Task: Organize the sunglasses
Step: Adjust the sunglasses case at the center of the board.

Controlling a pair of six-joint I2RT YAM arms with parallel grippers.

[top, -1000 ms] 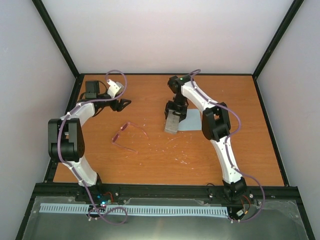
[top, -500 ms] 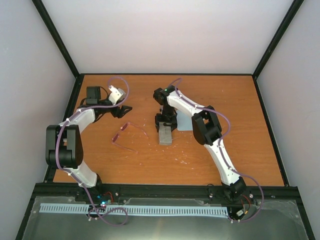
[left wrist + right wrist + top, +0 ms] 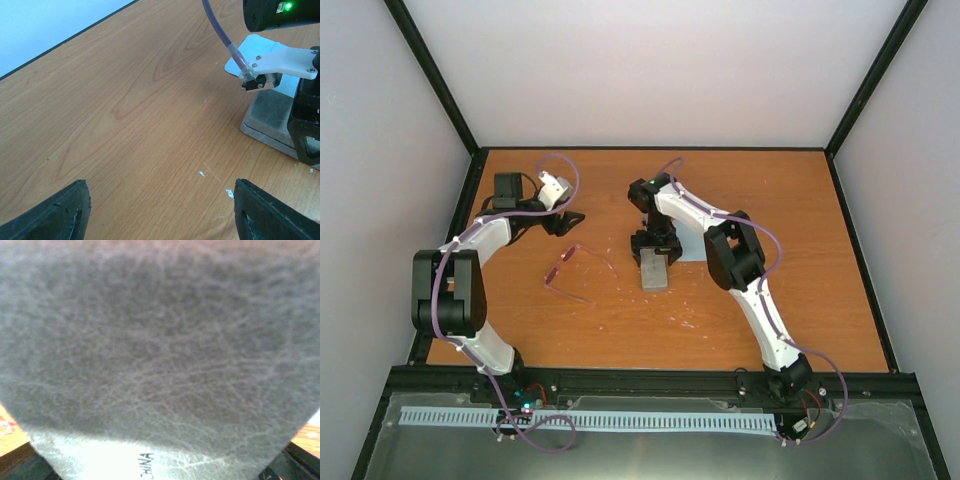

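Observation:
The sunglasses, thin pink-red frame with temple arms spread, lie on the wooden table left of centre. My left gripper is open and empty just behind them; in the left wrist view its fingers stand wide apart over bare wood and the sunglasses are out of view. My right gripper is closing on the grey case, still open and low at the table, to the right of the sunglasses. The case fills the right wrist view and also shows in the left wrist view.
A light blue-grey cloth lies flat behind and to the right of the case, partly hidden by the right arm; it also shows in the left wrist view. Black frame rails border the table.
My right gripper has carried the case left and nearer, off the cloth, and lowered it beside the sunglasses. My left gripper has shifted slightly nearer, towards the sunglasses.

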